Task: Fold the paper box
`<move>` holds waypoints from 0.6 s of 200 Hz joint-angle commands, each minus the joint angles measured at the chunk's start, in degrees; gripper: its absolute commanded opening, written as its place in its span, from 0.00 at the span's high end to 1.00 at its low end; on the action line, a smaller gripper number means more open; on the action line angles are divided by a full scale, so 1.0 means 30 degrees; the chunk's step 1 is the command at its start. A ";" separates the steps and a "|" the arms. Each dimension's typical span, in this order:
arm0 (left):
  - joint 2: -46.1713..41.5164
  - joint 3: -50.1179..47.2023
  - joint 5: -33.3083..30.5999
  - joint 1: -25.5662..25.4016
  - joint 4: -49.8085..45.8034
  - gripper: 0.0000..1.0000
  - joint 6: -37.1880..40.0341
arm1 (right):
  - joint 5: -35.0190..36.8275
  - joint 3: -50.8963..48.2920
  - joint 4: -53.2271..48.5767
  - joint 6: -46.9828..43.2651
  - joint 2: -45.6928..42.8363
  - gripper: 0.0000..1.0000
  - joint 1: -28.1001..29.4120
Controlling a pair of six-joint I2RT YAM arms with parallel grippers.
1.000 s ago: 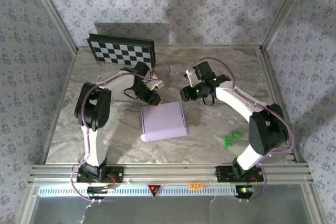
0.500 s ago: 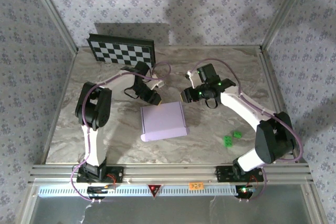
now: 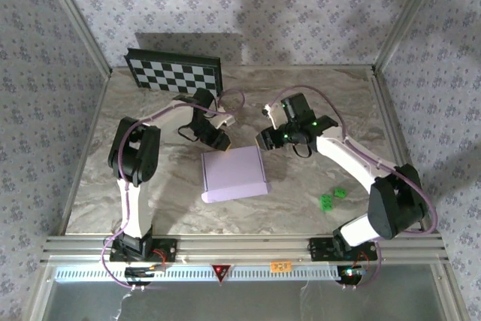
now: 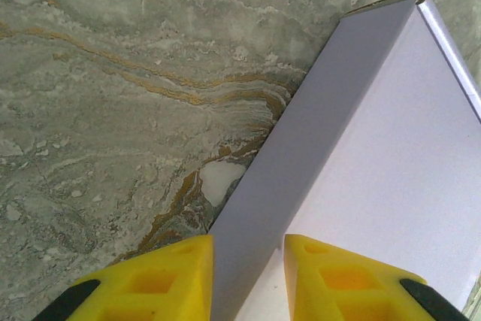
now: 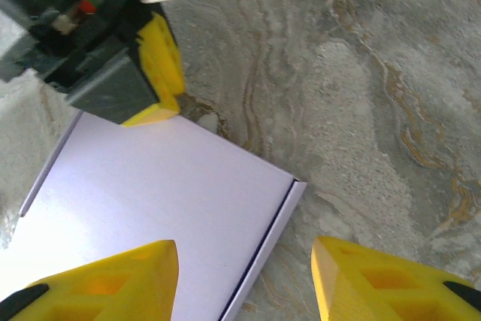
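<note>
As the box [image 3: 234, 173] lies shut and flat in the middle of the table [image 3: 316, 171], we see the left gripper [image 4: 248, 249] a little open, right at its far edge, holding nothing. The right gripper [image 5: 244, 253] is wider open above the far right corner, and it holds nothing too.

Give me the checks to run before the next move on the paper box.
1. Paper box lid lying flat and closed: ok.
2. Left gripper jaws apart, at the box's far edge: ok.
3. Right gripper open, above a box corner: ok.
4. Left fingers pressing on the box: cannot tell.
5. Green pieces apart from the box: ok.
</note>
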 commanded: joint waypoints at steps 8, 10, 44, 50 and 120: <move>0.0465 0.0519 0.0082 -0.0033 -0.0613 0.69 0.0496 | -0.0764 -0.0710 0.0843 -0.1839 -0.1161 0.48 0.0711; 0.0461 0.0523 0.0082 -0.0033 -0.0605 0.69 0.0496 | -0.0763 -0.0760 0.0913 -0.1927 -0.1215 0.48 0.0783; 0.0593 0.0563 -0.0192 -0.0033 -0.0704 0.73 0.0481 | -0.0748 -0.1677 0.1741 -0.3763 -0.2066 0.47 0.1686; 0.0597 0.0591 -0.0221 -0.0035 -0.0691 0.73 0.0466 | -0.0802 -0.1869 0.1861 -0.4199 -0.2220 0.47 0.1852; 0.0714 0.0769 -0.0660 -0.0030 -0.0779 0.77 0.0426 | -0.1155 -0.2986 -0.0266 -1.2238 -0.2445 0.33 0.6266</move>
